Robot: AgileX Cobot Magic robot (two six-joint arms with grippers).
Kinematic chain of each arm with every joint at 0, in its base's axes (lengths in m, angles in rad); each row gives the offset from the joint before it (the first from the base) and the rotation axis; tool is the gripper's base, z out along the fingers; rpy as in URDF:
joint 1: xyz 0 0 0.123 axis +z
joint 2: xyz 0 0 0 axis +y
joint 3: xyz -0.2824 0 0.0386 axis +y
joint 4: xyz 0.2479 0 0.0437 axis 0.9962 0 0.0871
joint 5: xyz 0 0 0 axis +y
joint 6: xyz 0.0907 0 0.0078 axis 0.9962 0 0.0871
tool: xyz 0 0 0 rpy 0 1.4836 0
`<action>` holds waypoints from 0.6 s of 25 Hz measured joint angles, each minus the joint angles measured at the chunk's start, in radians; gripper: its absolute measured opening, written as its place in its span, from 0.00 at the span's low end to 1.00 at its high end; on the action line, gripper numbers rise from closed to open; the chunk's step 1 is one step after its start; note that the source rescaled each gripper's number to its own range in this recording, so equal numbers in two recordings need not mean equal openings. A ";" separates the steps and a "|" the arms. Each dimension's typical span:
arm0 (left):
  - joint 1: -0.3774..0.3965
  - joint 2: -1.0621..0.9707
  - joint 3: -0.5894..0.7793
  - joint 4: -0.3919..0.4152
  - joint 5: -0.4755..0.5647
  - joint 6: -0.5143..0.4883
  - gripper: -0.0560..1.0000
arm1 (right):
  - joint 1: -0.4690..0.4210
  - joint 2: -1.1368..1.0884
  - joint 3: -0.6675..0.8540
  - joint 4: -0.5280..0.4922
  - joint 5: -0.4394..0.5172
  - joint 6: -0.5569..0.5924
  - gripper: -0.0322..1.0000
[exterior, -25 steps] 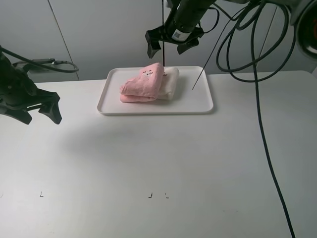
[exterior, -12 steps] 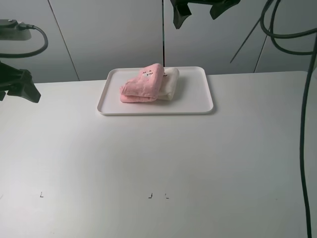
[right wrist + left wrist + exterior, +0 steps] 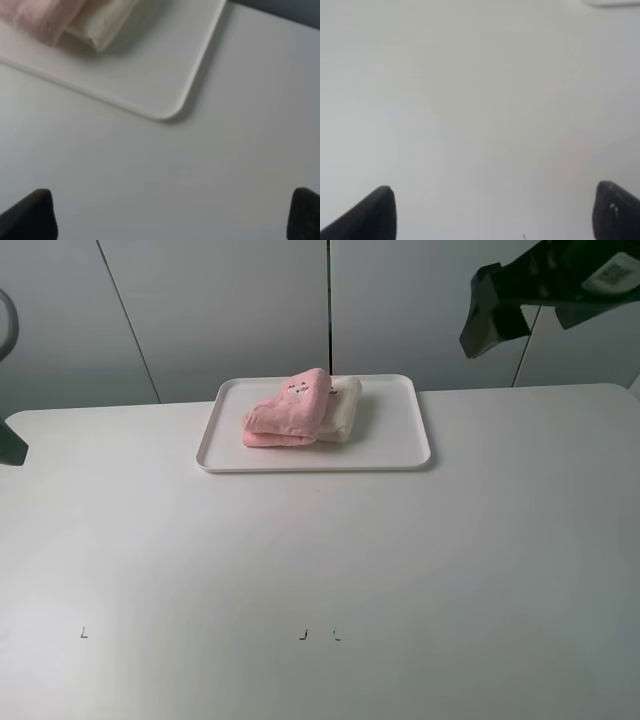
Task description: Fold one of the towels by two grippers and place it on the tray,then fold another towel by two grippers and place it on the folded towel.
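My left gripper [image 3: 490, 212] and right gripper [image 3: 172, 215] both gape wide, empty. Folded pink towel [image 3: 287, 410] tops cream towel [image 3: 343, 410] on white tray [image 3: 390, 440], twelve o'clock on the table [image 3: 320, 570].

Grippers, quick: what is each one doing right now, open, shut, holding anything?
Left gripper: open, holding nothing, over bare white table.
Right gripper: open, holding nothing, raised above the table.

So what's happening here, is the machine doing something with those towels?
Nothing is being handled right now. A folded pink towel lies on top of a folded cream towel, both on the white tray at the back of the table. The right gripper hangs high off to the side and the left gripper is raised above the table, both with jaws open and empty. The stacking looks finished.
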 joint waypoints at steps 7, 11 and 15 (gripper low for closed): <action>0.000 -0.167 0.130 0.002 0.030 -0.019 1.00 | 0.000 -0.317 0.258 0.000 0.025 0.048 1.00; 0.000 -0.309 0.184 0.002 0.046 -0.027 1.00 | 0.000 -0.480 0.332 0.000 0.063 0.064 1.00; 0.000 -0.440 0.193 0.002 0.102 -0.044 1.00 | 0.000 -0.616 0.384 0.009 0.104 0.081 1.00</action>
